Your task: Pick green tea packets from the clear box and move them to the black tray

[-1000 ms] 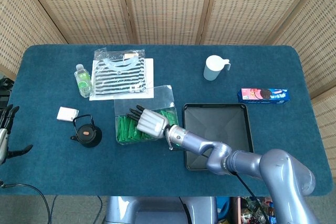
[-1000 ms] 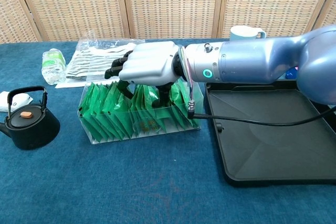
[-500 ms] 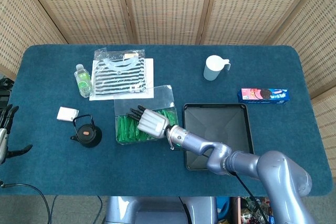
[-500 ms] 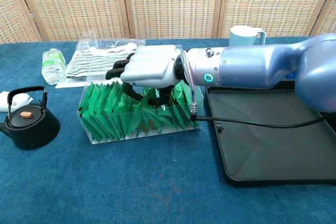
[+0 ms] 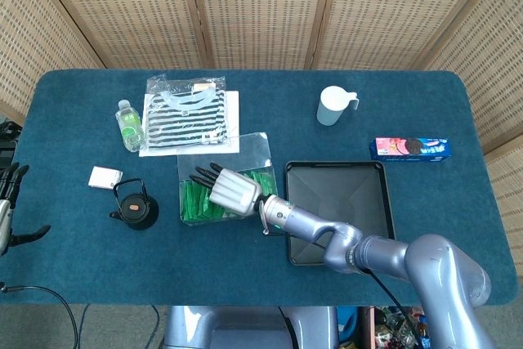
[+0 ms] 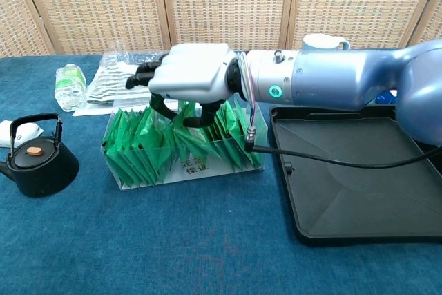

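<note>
The clear box [image 5: 245, 149] [image 6: 186, 168] stands left of the black tray [image 5: 339, 202] [image 6: 352, 177], filled with several upright green tea packets [image 5: 194, 200] [image 6: 138, 146]. My right hand [image 5: 233, 188] [image 6: 190, 77] hovers over the middle of the box, palm down, slightly raised. Its thumb and fingers curl down around the tops of several green packets. The tray holds nothing. My left hand [image 5: 10, 202] shows only at the far left edge of the head view, fingers spread, holding nothing.
A black kettle [image 5: 133, 204] [image 6: 38, 157] and a small white box [image 5: 105, 176] sit left of the clear box. Behind it lie a bagged striped shirt [image 5: 188, 120] and a water bottle [image 5: 128, 124]. A cup [image 5: 333, 105] and a cookie box [image 5: 409, 149] are beyond the tray.
My right hand has risen slightly and shifted a little left, drawing packets upward; the packets in the box now lean differently. The left hand has not moved.
</note>
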Robot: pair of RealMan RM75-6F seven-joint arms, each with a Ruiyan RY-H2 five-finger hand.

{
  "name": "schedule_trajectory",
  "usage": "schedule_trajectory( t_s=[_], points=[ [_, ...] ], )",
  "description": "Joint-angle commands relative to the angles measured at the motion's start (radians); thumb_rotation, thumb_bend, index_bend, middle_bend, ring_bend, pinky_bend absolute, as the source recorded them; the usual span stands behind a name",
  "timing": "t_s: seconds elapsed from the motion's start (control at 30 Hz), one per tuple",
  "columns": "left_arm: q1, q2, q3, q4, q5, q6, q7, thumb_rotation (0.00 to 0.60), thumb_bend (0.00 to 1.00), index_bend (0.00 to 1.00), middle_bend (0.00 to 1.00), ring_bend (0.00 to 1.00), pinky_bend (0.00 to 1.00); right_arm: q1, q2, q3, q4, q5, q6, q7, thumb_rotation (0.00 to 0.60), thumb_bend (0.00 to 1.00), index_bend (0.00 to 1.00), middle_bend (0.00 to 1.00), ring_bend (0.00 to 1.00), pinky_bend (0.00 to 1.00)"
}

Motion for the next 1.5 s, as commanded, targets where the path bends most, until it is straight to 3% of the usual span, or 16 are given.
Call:
schedule_trajectory(
  t_s=[0.03,0.27,0.7,0.93,1.03,1.23,1.5],
  points=[
    [0.000,0.000,0.000,0.001,0.001,0.000,-0.001,0.600,0.09,0.00,0.00,0.00,0.00,-0.001,0.020,0.009,-0.021,-0.012,0.019,-0.006,0.600,0.59,0.64,0.13,0.05,0.24],
    [0.002,-0.001,0.001,0.005,0.006,0.005,-0.008,0.600,0.09,0.00,0.00,0.00,0.00,-0.028,0.122,0.057,-0.141,0.005,0.080,-0.059,0.600,0.59,0.64,0.13,0.05,0.24],
    [0.007,0.003,0.008,-0.005,0.029,0.020,-0.010,0.600,0.09,0.00,0.00,0.00,0.00,-0.127,0.360,0.076,-0.393,0.043,0.143,-0.170,0.600,0.59,0.64,0.13,0.05,0.26],
    [0.012,0.007,0.013,-0.014,0.045,0.034,-0.010,0.600,0.09,0.00,0.00,0.00,0.00,-0.227,0.468,0.024,-0.468,0.019,0.215,-0.155,0.600,0.59,0.64,0.13,0.05,0.26],
    [0.016,0.009,0.017,-0.021,0.058,0.044,-0.010,0.600,0.09,0.00,0.00,0.00,0.00,-0.298,0.507,-0.023,-0.483,-0.002,0.268,-0.124,0.600,0.59,0.64,0.13,0.05,0.26],
    [0.018,0.010,0.024,-0.028,0.076,0.052,-0.006,0.600,0.09,0.00,0.00,0.00,0.00,-0.395,0.521,-0.086,-0.449,-0.033,0.340,-0.071,0.600,0.59,0.64,0.14,0.05,0.26],
    [0.023,0.008,0.033,-0.040,0.096,0.064,0.009,0.600,0.09,0.00,0.00,0.00,0.00,-0.499,0.502,-0.129,-0.374,-0.056,0.425,0.023,0.600,0.59,0.64,0.14,0.05,0.26]
  ],
)
